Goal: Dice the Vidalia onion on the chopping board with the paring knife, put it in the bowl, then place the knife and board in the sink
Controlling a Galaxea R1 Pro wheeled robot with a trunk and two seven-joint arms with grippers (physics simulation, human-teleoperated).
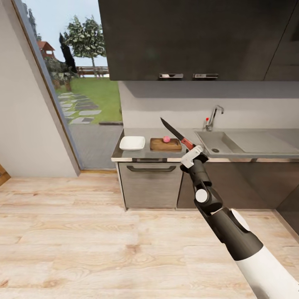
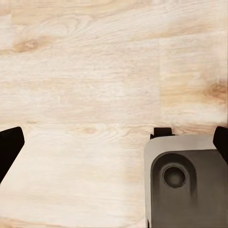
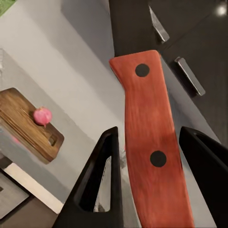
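My right gripper (image 1: 192, 152) is shut on the paring knife (image 1: 185, 141), held in the air in front of the countertop (image 1: 139, 133). Its dark blade points up and to the left. In the right wrist view the red handle (image 3: 147, 142) sits between my fingers (image 3: 102, 180). The Vidalia onion (image 1: 166, 139) (image 3: 42, 115) rests on the chopping board (image 1: 165, 145) (image 3: 26, 126), beyond the knife. The white bowl (image 1: 132, 143) stands left of the board. The sink (image 1: 209, 139) lies to the right, under a chrome tap (image 1: 214, 116). My left gripper (image 2: 114, 145) is open over the wooden floor.
Dark wall cabinets (image 1: 191, 37) hang above the counter, and drawer fronts (image 1: 150, 182) close it off below. A tall window (image 1: 83, 66) is at the left. Wooden floor (image 1: 83, 232) separates me from the counter. My grey base (image 2: 185, 180) shows below the left gripper.
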